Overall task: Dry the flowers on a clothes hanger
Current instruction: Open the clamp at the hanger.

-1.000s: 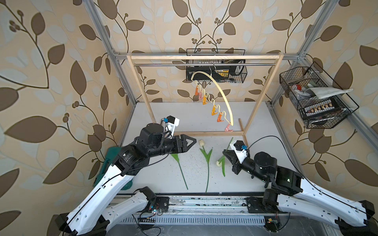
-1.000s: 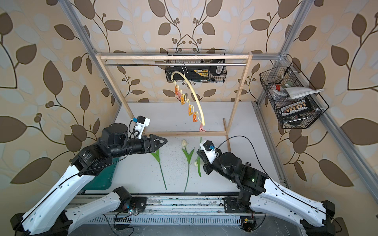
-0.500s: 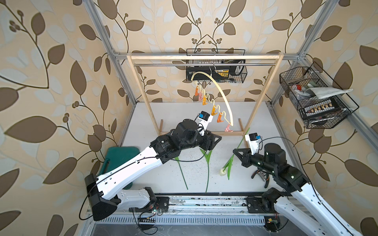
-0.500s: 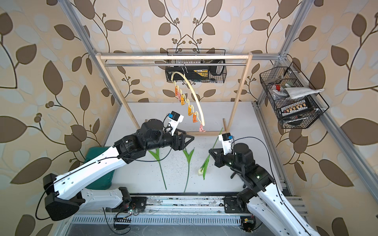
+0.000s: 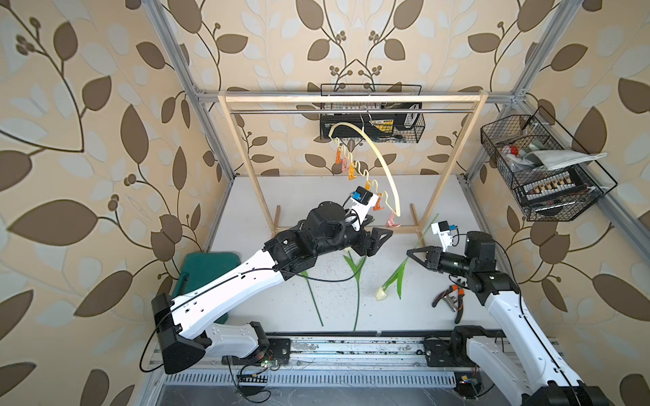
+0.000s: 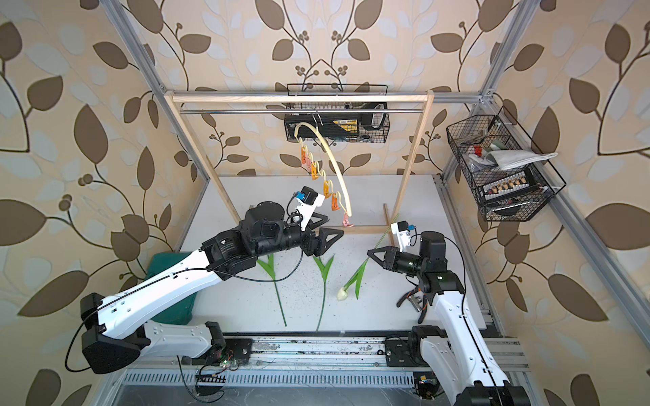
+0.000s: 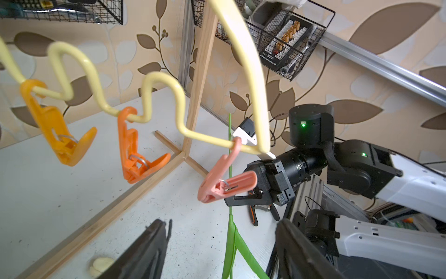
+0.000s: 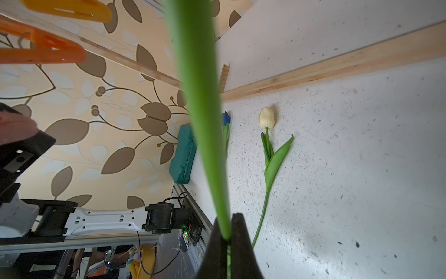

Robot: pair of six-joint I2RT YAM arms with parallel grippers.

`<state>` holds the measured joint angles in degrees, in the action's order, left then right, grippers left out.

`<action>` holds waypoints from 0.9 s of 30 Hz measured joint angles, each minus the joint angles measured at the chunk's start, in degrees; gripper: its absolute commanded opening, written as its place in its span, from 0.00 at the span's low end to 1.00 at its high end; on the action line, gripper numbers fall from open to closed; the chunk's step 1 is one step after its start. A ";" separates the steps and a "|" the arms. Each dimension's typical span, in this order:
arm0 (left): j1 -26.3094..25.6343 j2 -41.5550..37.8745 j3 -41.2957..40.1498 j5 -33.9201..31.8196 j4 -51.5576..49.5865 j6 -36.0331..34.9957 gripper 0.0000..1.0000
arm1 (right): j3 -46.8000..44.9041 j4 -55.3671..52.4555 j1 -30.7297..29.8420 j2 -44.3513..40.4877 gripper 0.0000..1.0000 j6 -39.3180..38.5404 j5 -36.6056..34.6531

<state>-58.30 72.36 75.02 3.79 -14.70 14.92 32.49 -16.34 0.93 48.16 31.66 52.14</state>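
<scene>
Right end effector (image 5: 409, 252): pressed together on the thin stem of one cream tulip (image 5: 381, 294), whose head hangs low.
Left end effector (image 6: 329, 225): spread and empty, near the pink clip (image 7: 224, 186) at the end of the clothes hanger (image 5: 383, 165).
Other flowers: second cream tulip (image 8: 266, 118) and blue tulip (image 8: 226, 118) lie on the counter (image 5: 316, 197).
Handling: we judge the tulip light and bendy, so we hold the stem, never the soft head.

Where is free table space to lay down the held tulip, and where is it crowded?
Free: the table behind the wooden rack, up to the back wall. Crowded: the front, with two lying tulips, the left arm and pliers.
</scene>
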 measured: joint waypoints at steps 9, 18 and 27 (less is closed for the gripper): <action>-4.07 3.89 1.68 -4.00 1.36 -5.79 0.80 | 0.00 -0.59 -0.02 0.00 0.03 -0.66 0.92; -4.39 5.95 3.43 -8.26 2.19 -10.21 0.81 | 0.00 -0.61 -0.07 -0.15 0.03 -0.66 1.07; -4.39 7.17 5.57 -9.53 3.67 -12.61 0.79 | 0.00 -0.59 -0.07 -0.15 0.03 -0.66 1.25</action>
<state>-62.70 79.53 80.60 -5.74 -11.03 2.31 32.49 -16.93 0.86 48.01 31.00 53.39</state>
